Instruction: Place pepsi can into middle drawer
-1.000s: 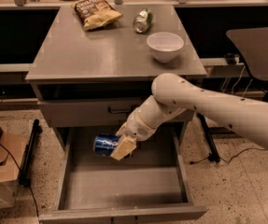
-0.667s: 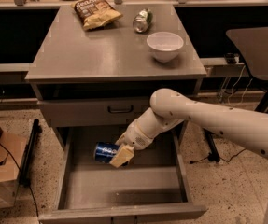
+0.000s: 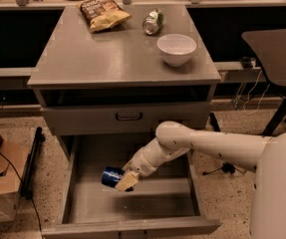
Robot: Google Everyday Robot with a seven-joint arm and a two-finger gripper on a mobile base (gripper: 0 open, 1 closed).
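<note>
Lower than a moment ago, the gripper has carried the pepsi can deeper into the open middle drawer. At the far left a cardboard box sits on the floor. On the cabinet top lie a chip bag, then a silver-green can on its side, then a white bowl. Below, the gripper clamps the blue can sideways over the drawer's left half; whether it touches the drawer bottom I cannot tell. The white arm reaches in from the right.
</note>
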